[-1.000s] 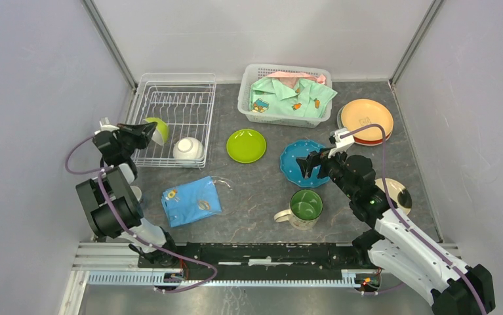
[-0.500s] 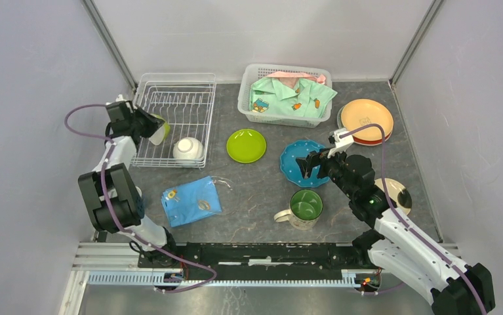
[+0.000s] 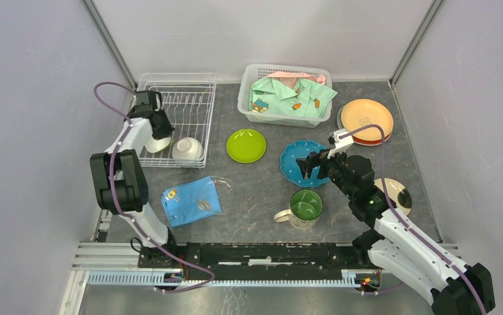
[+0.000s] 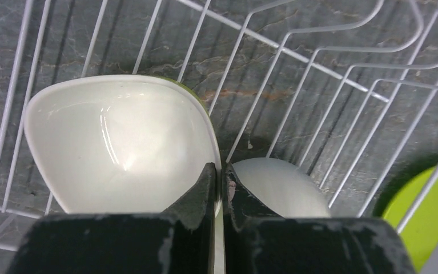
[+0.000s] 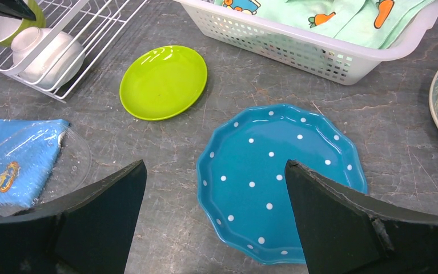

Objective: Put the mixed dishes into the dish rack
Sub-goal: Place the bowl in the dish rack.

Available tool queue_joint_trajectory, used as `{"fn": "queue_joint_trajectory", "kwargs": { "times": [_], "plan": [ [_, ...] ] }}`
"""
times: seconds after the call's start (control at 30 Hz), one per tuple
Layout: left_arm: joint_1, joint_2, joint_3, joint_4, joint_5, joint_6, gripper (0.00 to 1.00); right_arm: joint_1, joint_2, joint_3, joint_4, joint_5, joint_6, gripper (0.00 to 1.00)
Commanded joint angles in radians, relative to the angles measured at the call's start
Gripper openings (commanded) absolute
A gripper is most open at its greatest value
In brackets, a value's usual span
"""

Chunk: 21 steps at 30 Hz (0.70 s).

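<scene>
My left gripper [image 3: 158,130] [image 4: 218,171] is inside the dish rack [image 3: 199,98] [image 4: 330,68] at its near left part, shut on the rim of a bowl [image 3: 160,143] [image 4: 119,137] that is white inside and green outside. An upturned white bowl [image 3: 187,149] [image 4: 279,185] lies in the rack beside it. My right gripper [image 3: 309,163] [image 5: 215,162] hangs open above the blue dotted plate's [image 3: 294,164] [image 5: 279,177] left edge, holding nothing. The lime-green plate [image 3: 246,145] [image 5: 163,81], the green-lined mug [image 3: 304,207], the orange plate [image 3: 366,118] and the cream plate [image 3: 399,193] lie on the table.
A white latticed basket [image 3: 255,105] [image 5: 319,51] of green clothing stands at the back. A clear plate lies on a folded blue cloth at the near left. Grey walls close in both sides.
My left arm has swung from the rack's left side to over the rack, carrying the bowl down next to the upturned white bowl. The right arm has not moved.
</scene>
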Motion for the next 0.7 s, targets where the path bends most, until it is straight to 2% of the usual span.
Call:
{"fn": "queue_joint_trajectory", "kwargs": {
  "times": [0.0,0.27,0.5,0.67],
  "plan": [
    [-0.021,0.043,0.065,-0.135,-0.128,0.101,0.06,0.001,-0.013,-0.005,0.031,0.022,-0.016,0.98],
    [-0.038,0.106,0.134,-0.175,-0.156,0.12,0.17,0.002,-0.009,-0.003,0.03,0.025,-0.025,0.98],
    [-0.038,0.153,0.256,-0.169,-0.196,0.071,0.44,0.002,-0.004,0.002,0.025,0.035,-0.029,0.98],
    [-0.037,0.181,0.317,-0.145,-0.31,-0.033,0.48,0.001,-0.003,0.01,0.024,0.035,-0.03,0.98]
  ]
}}
